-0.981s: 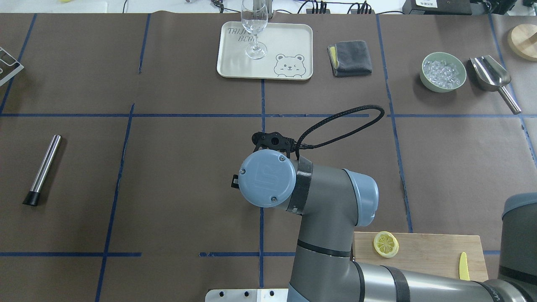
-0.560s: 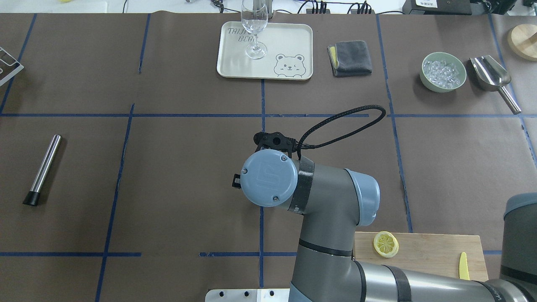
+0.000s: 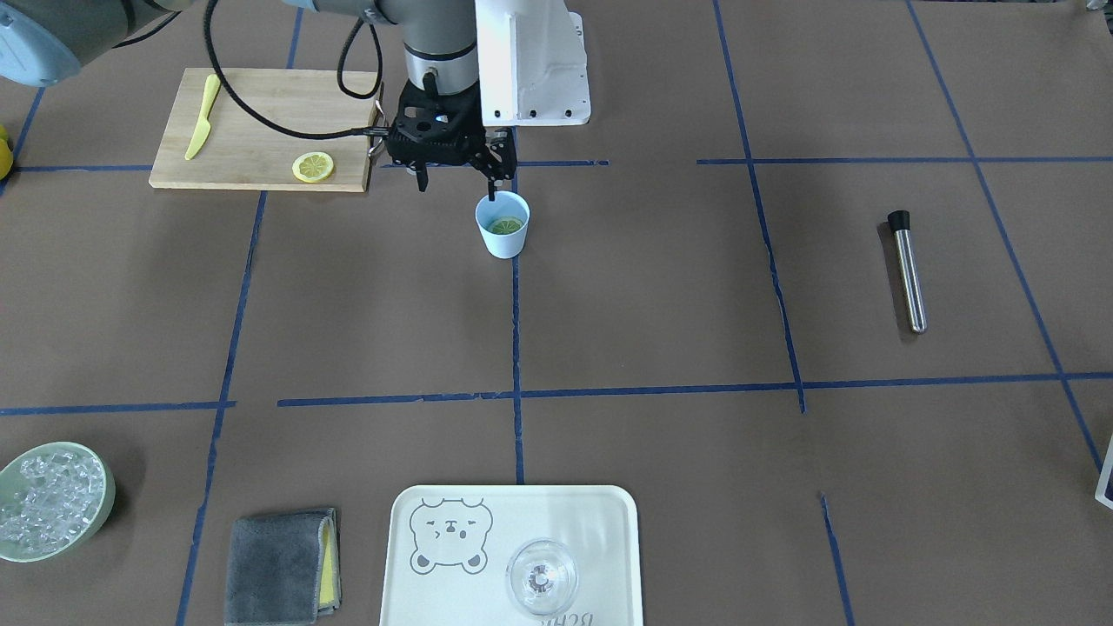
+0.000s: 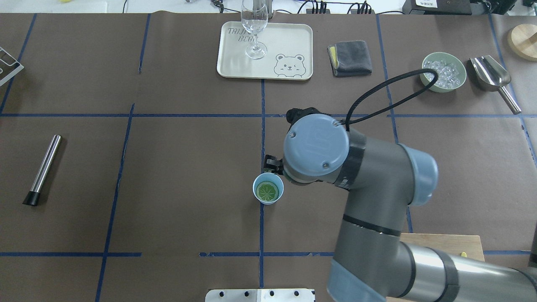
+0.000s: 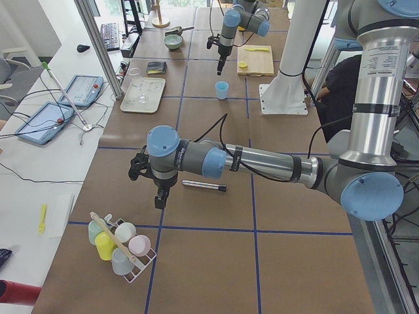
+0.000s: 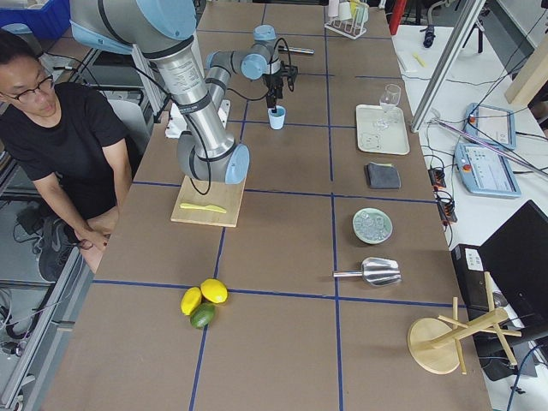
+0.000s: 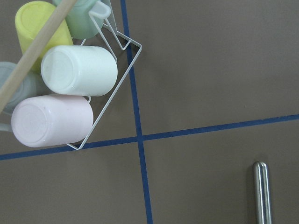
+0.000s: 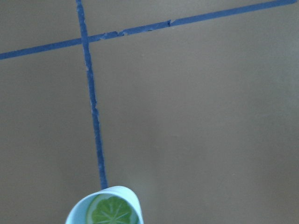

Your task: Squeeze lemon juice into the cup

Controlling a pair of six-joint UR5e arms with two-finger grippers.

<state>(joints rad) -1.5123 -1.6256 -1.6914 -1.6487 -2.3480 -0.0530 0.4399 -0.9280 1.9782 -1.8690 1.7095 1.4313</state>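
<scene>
The pale blue cup [image 3: 502,240] stands on the brown mat near the table's middle, also in the overhead view [image 4: 256,193]. A lime slice [image 3: 505,225] lies flat inside it, looking greenish [image 4: 268,191]. A lemon slice [image 3: 313,167] lies on the cutting board. My right gripper [image 3: 456,184] is open and empty, just behind the cup on the robot's side, one fingertip [image 3: 492,189] close above the rim. My left gripper [image 5: 157,193] shows only in the exterior left view, near the cup rack; it is open.
A wooden cutting board [image 3: 261,130] with a yellow knife [image 3: 200,117] lies by the right arm. A tray [image 3: 600,539] holds a clear glass [image 3: 541,578]. An ice bowl [image 3: 52,500], grey cloth [image 3: 278,565], metal rod [image 3: 909,269], scoop [image 4: 491,75] and cup rack [image 7: 112,84] stand around.
My right arm has swung right and farther across the table in the overhead view, uncovering the cup with a lime slice in it. The arm now hides the slice on the board there.
</scene>
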